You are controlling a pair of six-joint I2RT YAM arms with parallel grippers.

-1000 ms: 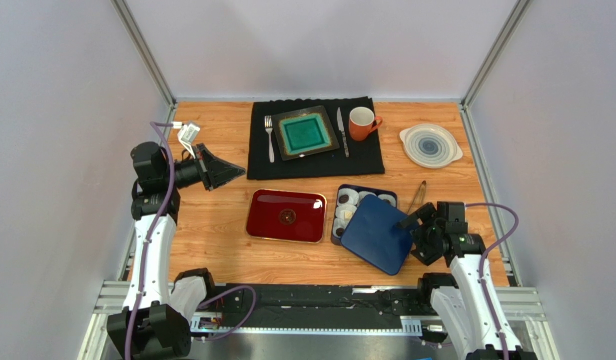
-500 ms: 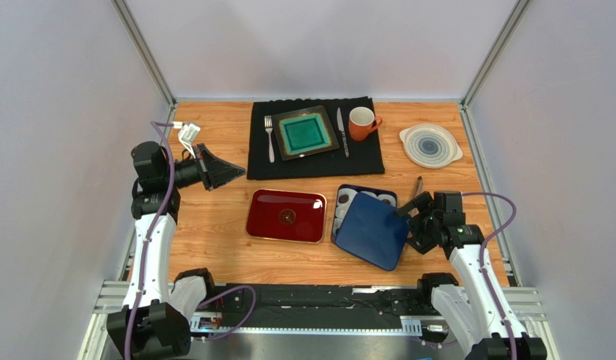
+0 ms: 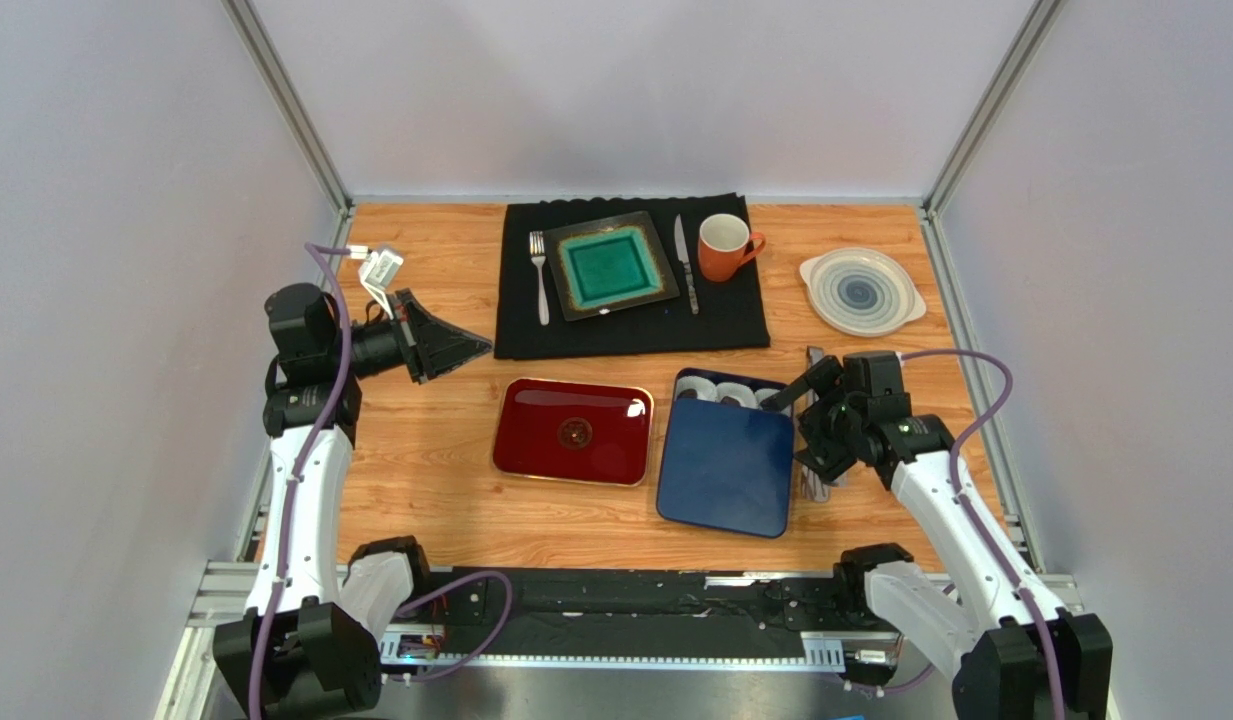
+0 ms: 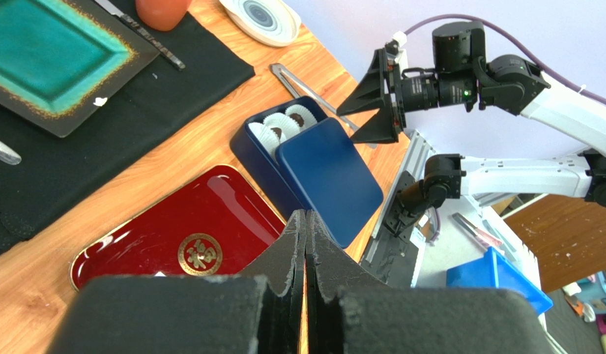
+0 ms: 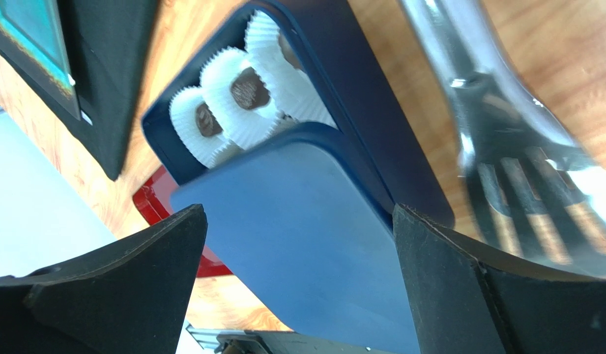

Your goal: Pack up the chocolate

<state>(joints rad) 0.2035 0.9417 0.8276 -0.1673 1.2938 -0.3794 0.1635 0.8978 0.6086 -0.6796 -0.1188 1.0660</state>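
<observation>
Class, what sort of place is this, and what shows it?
Likely a robot test cell: left arm and right arm bolted by a wooden table, set with teal plate and fork.

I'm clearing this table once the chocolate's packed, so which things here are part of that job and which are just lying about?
Part of the job: chocolates in paper cups, blue box, blue lid, right claw open by the lid.

Lying about: tongs, red tray, black mat, teal plate, fork, knife, orange mug, white dish.
</observation>
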